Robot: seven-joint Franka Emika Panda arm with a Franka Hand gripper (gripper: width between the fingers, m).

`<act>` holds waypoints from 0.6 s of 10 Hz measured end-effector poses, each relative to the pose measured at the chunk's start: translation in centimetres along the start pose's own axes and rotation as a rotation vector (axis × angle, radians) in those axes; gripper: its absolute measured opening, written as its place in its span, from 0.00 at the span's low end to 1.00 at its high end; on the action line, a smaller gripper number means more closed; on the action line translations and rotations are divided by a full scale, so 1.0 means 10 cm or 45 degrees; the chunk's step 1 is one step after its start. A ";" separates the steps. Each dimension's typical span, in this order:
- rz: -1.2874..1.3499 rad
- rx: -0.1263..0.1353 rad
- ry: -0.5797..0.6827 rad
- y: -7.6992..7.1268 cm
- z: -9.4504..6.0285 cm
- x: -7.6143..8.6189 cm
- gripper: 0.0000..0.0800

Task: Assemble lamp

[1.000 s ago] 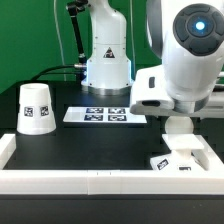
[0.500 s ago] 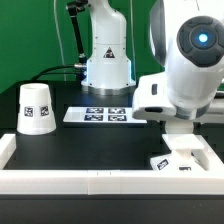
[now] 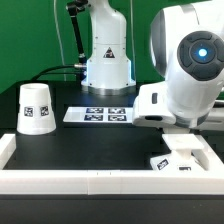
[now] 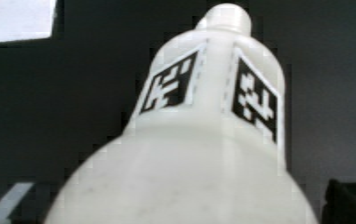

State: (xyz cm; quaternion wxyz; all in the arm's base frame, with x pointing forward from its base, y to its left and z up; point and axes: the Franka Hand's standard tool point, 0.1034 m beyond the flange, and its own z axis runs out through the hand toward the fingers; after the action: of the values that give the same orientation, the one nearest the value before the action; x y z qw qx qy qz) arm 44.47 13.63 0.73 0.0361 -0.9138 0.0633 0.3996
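**Bulb between the open fingers, shade and base waiting on the worktop**

Green backdrop (image 3: 30, 40) closes off the far side of your black worktop (image 3: 90, 145), which has a white rim along its near edge. At the exterior view's left you have the shade (image 3: 34, 108) standing on its wide end, tag facing the camera. The marker board (image 3: 97, 115) lies flat near the middle, towards the far side. At the exterior view's right, near the rim, the flat base (image 3: 183, 158) rests with its tags up, and your arm (image 3: 190, 70) hangs above it, hiding its own claw from that camera.

Your wrist view is filled by the bulb (image 4: 193, 120), its tagged neck pointing away from the lens. The claw (image 4: 178, 200) is open around the bulb's broad body, with the fingers (image 4: 15, 203) showing only as dark slivers on either side.
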 end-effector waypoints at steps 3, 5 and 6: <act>0.000 0.000 0.000 0.00 0.00 0.00 0.72; 0.000 0.000 0.000 0.00 0.00 0.00 0.72; -0.041 0.000 0.002 0.02 -0.04 0.00 0.72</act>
State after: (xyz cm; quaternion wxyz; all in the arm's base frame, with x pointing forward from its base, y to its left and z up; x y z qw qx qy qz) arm 44.71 13.38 1.00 0.0425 -0.9150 0.0487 0.3982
